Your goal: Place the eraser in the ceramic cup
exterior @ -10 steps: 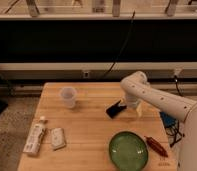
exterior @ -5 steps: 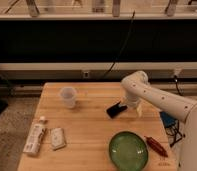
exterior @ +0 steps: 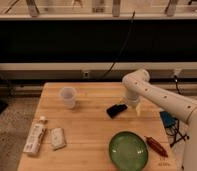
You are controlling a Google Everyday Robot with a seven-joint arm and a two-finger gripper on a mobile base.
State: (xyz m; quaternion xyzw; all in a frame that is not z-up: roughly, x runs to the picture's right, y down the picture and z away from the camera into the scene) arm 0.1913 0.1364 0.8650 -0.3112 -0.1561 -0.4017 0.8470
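One white arm reaches in from the right over the wooden bench (exterior: 92, 150), its pincer (exterior: 123, 107) low near the middle, open and empty, the dark eraser (exterior: 116, 109) lying on the wood just to its left. The ceramic cup (exterior: 68, 97) stands upright well apart to the left. A green plate (exterior: 128, 150) lies near the front edge, a red object (exterior: 155, 145) just beside it, and a white bottle and a white packet sit at front left.
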